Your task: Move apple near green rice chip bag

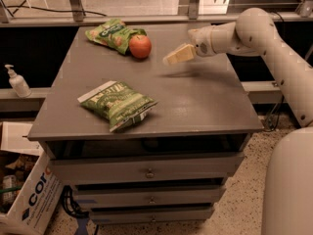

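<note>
The red-orange apple (140,46) rests on the grey table (205,102) at the back, touching the right end of the bright light-green rice chip bag (111,33). My gripper (177,56) hovers just above the table, a little to the right of the apple and apart from it. It is open and holds nothing. The white arm (254,31) reaches in from the right.
A darker green bag with a white end strip (119,103) lies near the table's front left. Drawers (149,173) sit below the tabletop. A hand-pump bottle (17,81) stands on a ledge at left, and a cardboard box (27,199) sits on the floor.
</note>
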`<state>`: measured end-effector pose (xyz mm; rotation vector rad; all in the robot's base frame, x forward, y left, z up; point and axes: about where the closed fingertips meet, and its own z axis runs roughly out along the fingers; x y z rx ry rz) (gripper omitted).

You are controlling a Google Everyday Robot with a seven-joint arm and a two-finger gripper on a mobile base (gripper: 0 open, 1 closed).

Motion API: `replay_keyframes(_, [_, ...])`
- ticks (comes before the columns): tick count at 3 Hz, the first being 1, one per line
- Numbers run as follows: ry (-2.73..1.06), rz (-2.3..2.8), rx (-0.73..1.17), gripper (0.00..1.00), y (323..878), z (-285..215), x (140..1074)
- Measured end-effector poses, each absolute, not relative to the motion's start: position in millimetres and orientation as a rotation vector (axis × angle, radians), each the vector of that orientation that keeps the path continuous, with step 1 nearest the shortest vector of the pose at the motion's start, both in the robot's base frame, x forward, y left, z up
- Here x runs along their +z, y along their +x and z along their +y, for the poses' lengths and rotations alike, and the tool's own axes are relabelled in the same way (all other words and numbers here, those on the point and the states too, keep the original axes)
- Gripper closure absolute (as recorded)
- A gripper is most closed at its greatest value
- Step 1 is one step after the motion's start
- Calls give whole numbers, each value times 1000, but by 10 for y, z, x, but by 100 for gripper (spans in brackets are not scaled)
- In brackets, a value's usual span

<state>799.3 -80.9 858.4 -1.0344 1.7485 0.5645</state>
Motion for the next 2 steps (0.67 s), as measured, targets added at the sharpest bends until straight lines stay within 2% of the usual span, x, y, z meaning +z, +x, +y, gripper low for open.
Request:
replay_keyframes(1, [-992, 1755, 558, 0, 7921, -1162, 8633])
replay_keyframes(2, [-990, 1757, 557, 0, 7918, -1177, 8630])
